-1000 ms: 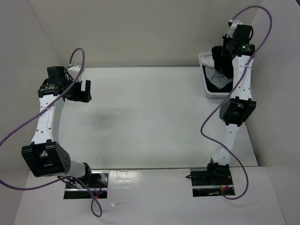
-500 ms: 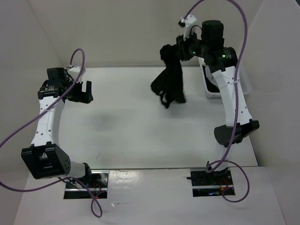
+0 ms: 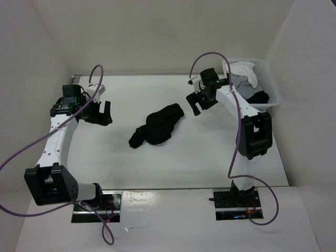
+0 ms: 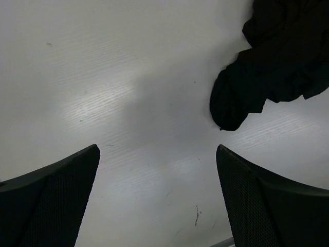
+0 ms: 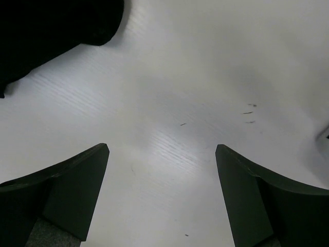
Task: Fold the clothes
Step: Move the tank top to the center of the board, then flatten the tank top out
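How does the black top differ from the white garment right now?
The black top lies crumpled on the open table; the white garment sits bunched in the basket at the far right. The top is black, the garment white. Both are unfolded.

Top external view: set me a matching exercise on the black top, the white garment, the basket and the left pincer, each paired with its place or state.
Things:
1. black top
2. white garment
3. left pincer
4. basket

Places or states:
A. at the far right corner of the table
B. crumpled in a heap mid-table
C. open, holding nothing, on the table's left side
D. piled inside the basket

Pairs: 1-B, 2-D, 3-C, 4-A
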### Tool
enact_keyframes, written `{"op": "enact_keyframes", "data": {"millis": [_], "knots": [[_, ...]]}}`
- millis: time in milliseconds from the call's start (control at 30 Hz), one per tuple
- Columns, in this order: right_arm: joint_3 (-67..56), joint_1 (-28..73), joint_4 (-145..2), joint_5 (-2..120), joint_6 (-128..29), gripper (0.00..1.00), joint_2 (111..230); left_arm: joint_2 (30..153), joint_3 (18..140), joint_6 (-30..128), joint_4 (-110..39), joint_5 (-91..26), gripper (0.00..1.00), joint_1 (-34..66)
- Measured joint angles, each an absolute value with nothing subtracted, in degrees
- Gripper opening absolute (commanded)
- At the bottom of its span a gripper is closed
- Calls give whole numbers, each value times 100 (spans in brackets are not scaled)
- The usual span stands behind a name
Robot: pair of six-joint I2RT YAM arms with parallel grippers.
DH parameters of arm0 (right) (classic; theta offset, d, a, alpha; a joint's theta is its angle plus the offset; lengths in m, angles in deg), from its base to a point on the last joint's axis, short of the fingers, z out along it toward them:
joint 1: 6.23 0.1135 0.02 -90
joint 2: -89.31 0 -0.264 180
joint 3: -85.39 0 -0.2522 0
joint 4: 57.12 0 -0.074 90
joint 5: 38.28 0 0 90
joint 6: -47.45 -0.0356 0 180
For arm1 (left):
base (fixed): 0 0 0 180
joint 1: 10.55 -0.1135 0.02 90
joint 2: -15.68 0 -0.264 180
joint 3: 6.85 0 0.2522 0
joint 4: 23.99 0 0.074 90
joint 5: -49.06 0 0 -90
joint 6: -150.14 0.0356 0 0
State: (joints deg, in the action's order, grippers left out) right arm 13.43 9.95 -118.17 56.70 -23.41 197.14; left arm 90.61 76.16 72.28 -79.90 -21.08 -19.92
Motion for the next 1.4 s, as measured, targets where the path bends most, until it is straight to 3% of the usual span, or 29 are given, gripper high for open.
{"op": "enact_keyframes", "data": {"millis": [167,367,533,833,900,1000,1067,1100,1233,1400], "knots": [[1094,1382,-11806,5845,-2345,93,19758,9601,7612,7244,-7936,-2097,98,-1371],[1328,1979,-11752,6008,-2350,93,19948,10478,7601,7193,-7691,-2231,87,-490],[1343,1900,-11747,5921,-2365,93,20077,11050,7601,7123,-7356,-2266,82,183],[1328,1771,-11758,5615,-2365,93,20073,11617,7601,7010,-6908,-2001,71,472],[1328,1771,-11756,5571,-2365,93,20073,11789,7601,6999,-6880,-1949,66,526],[1321,1771,-11756,5525,-2365,93,20071,11971,7601,6911,-6841,-1881,36,596],[1321,1747,-11756,5510,-2365,93,20071,12032,7621,6898,-6838,-1879,5,627],[1321,1745,-11756,5508,-2365,93,20071,12045,7675,6872,-6873,-1901,0,629],[1286,1708,-11721,5493,-2365,93,20051,12047,8462,6872,-7350,-2012,0,480],[1227,1662,-11708,5512,-2404,93,20034,11958,10779,6920,-7968,-2165,4,65]]}}
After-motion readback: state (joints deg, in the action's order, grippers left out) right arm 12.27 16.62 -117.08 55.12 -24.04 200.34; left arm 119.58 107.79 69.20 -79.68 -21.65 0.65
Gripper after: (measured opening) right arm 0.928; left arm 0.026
